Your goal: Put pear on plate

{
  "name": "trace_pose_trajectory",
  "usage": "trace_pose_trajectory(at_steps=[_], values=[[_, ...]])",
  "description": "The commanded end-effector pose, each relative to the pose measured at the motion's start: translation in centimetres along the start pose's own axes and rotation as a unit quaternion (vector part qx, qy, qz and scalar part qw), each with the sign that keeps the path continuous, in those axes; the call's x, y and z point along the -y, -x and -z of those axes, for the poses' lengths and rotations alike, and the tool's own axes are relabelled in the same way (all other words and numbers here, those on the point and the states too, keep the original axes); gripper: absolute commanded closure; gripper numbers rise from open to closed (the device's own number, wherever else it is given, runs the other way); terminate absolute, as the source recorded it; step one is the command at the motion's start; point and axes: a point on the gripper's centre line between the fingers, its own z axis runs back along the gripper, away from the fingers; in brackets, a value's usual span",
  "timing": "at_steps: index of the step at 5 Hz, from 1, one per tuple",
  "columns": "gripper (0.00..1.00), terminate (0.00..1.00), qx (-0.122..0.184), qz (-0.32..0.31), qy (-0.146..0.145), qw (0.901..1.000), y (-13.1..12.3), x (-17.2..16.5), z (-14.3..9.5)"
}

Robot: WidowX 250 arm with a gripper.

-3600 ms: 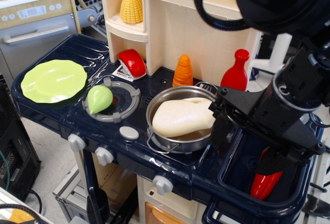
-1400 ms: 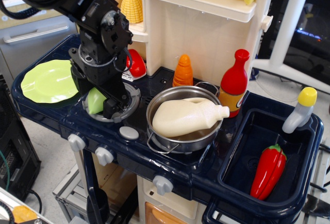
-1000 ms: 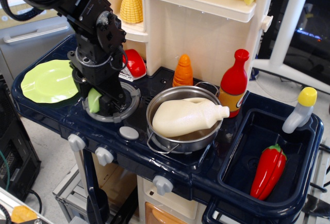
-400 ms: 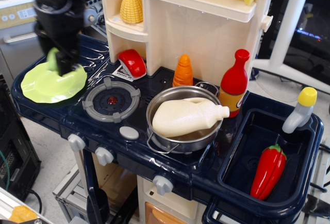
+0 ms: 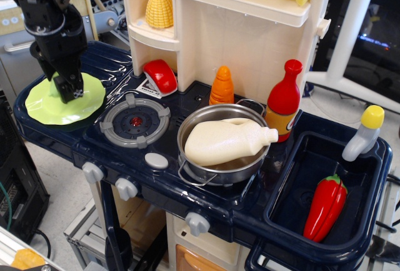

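Note:
The lime-green plate (image 5: 39, 105) lies at the left end of the dark blue toy stove. My gripper (image 5: 70, 91) points straight down over the middle of the plate, its fingertips at or just above the plate's surface. The jaws stand close together. The pear is hidden between and behind the black fingers, and its colour blends with the plate. It shows nowhere else on the stove.
A grey burner ring (image 5: 135, 121) sits right of the plate. A steel pot (image 5: 215, 110) holds a cream bottle (image 5: 225, 140). Behind stand a red item (image 5: 160, 75), orange carrot (image 5: 222, 85), red ketchup bottle (image 5: 284, 99) and shelf tower with corn (image 5: 159, 10). A red pepper (image 5: 325, 205) lies in the sink.
My gripper took the pear off the burner ring, carried it left over the plate, and has now come lower onto the plate. The burner ring is bare.

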Motion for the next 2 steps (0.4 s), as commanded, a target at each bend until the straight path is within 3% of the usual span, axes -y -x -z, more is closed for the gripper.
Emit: trace_pose_trajectory(at_steps=[1, 2], values=[[0.0, 0.0, 0.032, 0.007, -0.015, 0.9994, -1.03, -0.87, -0.83], [0.0, 1.0, 0.032, 0.007, -0.015, 0.9994, -1.03, -0.87, -0.83]])
